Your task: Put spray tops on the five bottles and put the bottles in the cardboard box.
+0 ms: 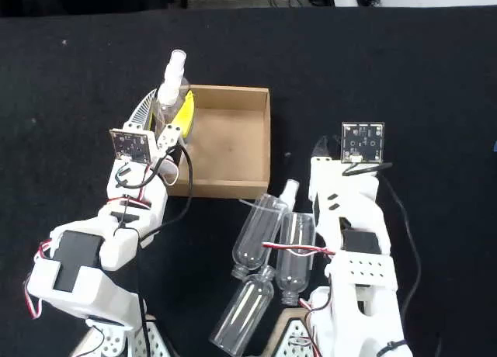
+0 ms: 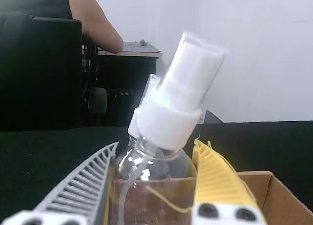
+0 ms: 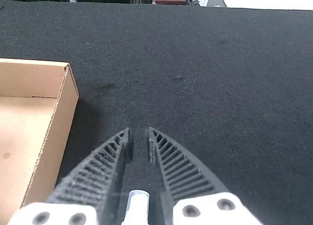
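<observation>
My left gripper [image 1: 167, 101] is shut on a clear bottle [image 1: 165, 118], held upright at the left wall of the cardboard box [image 1: 233, 140]. The bottle wears a white spray top [image 2: 181, 93], tilted a little. Its grey and yellow fingers [image 2: 83, 181] press the bottle's shoulders [image 2: 146, 176]. My right gripper [image 1: 320, 149] hangs low over the black cloth just right of the box [image 3: 29, 117], black fingers [image 3: 171, 156] slightly apart with nothing between the tips. A white spray top [image 3: 137, 205] shows in the gap near their base.
Three clear bottles lie on the cloth between the arms [image 1: 258, 231] [image 1: 295, 256] [image 1: 242, 310], with a white spray top [image 1: 290, 190] at their far end. A red cable [image 1: 299, 250] crosses them. Bare black cloth stretches beyond the box.
</observation>
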Robot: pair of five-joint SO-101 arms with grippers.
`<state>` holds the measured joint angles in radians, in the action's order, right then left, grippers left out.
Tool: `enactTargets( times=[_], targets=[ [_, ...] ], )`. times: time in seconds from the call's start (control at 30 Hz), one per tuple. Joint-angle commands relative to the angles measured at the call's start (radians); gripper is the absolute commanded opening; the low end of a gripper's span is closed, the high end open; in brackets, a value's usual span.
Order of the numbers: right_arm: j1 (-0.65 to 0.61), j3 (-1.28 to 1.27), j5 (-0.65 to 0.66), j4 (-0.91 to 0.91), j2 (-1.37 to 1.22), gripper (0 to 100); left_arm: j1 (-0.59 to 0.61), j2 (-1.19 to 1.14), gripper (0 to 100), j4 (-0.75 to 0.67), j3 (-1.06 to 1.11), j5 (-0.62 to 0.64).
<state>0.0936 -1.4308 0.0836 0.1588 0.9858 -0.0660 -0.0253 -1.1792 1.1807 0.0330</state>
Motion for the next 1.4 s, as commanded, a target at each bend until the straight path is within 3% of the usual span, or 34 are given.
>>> enactTargets(
  times=[0.0,1.37],
  targets=[
    [0.025,0.019,0.008,-0.029,0.013,4.3,0.018,-0.031,4,-0.02,-0.038,-0.005],
    [0.025,0.019,0.011,-0.029,0.013,4.3,0.036,-0.207,4,-0.025,-0.148,0.051]
  ],
)
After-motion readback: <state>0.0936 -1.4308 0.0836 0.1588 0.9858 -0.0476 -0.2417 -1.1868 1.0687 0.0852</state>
